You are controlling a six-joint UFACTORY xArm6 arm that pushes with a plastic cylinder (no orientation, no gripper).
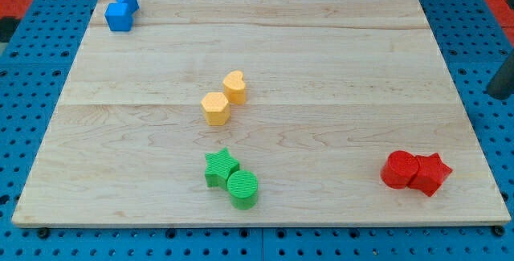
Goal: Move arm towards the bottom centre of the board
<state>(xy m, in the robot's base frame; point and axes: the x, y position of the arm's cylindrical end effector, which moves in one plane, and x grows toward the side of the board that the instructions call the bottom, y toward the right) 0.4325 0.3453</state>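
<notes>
Camera view: wooden board point(321, 68) with four pairs of blocks; my tip shows at the right edge.

A dark shape at the view's right edge point(503, 76) is the rod's lower end, just off the board's right side and away from the blocks. It touches no block. At the board's bottom centre, the green star point(220, 167) touches the green cylinder point(242, 189), which lies just below and right of it. Near the middle, the yellow heart point(234, 87) touches the yellow hexagon point(215, 108). At the view's bottom right, the red cylinder point(399, 169) touches the red star point(430, 173). Two blue blocks point(120, 10) sit together at the top left corner. No writing or labels can be read anywhere.
</notes>
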